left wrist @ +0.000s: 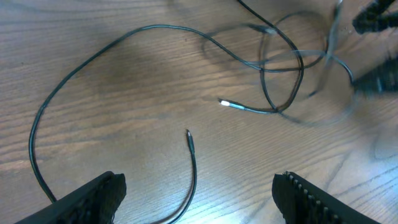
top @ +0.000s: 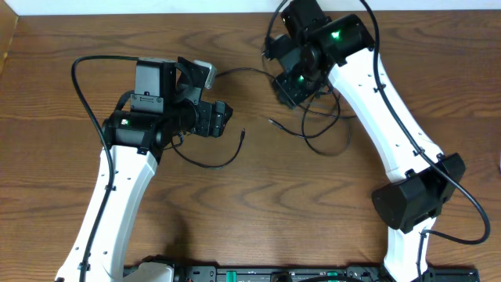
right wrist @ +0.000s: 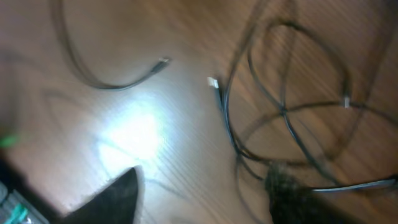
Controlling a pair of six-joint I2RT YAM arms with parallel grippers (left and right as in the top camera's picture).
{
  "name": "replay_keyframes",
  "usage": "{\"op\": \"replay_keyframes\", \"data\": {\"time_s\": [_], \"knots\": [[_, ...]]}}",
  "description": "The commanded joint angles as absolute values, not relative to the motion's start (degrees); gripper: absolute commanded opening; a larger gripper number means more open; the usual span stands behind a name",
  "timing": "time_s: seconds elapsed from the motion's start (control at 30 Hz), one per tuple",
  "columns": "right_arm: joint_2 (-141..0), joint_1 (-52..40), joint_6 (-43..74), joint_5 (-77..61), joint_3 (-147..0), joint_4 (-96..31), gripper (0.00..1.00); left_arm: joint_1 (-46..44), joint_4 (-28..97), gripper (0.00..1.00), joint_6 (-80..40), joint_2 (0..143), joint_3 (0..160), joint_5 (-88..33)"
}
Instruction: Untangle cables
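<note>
Thin black cables lie on the wooden table. One curved cable ends in a small plug and runs down between the wide-apart fingers of my left gripper, which is open and hovers above it without touching. A tangle of loops lies to the right, with a silver-tipped plug sticking out. My right gripper hangs open high over that tangle. Its right finger overlaps some strands, but the view is blurred and I see nothing held.
A long black cable sweeps in a wide arc from the left side towards the tangle. The arms' thick black cables loop beside each arm. The table's far edge meets a white wall.
</note>
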State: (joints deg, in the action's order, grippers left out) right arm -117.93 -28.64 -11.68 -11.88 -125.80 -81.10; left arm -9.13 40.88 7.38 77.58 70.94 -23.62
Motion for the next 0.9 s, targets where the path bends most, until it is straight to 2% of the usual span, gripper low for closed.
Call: {"op": "replay_keyframes", "data": {"time_s": [0.0,0.07,0.17,0.27,0.57,0.63,0.87], "knots": [[-117.9,-29.3,-16.1,-13.9,-125.8,-80.3,0.77,-9.3,40.9,0.81,7.2,77.5,71.3,-23.5],[-117.9,-29.2,-9.2,-2.8,-125.8,-79.6,0.81,-9.3,40.9,0.81,7.2,77.5,71.3,-23.5],[-117.9,-28.3,9.9,25.3,-125.8,-81.1,0.91,-9.3,40.9,0.81,7.2,77.5,71.3,-23.5],[-117.9,-26.5,18.6,35.7,-125.8,-84.5,0.94,-9.3,40.9,0.81,7.2,77.5,71.3,-23.5],[-117.9,-19.4,18.6,15.9,-117.1,-80.8,0.94,-9.3,40.9,0.81,7.3,77.5,71.3,-23.5],[-117.9,-18.9,14.7,12.1,-113.9,-77.6,0.94,-9.3,40.9,0.81,7.3,77.5,71.3,-23.5],[-117.9,-18.9,-9.5,5.4,-104.2,-67.3,0.99,-9.3,40.9,0.81,7.3,77.5,71.3,-23.5]]}}
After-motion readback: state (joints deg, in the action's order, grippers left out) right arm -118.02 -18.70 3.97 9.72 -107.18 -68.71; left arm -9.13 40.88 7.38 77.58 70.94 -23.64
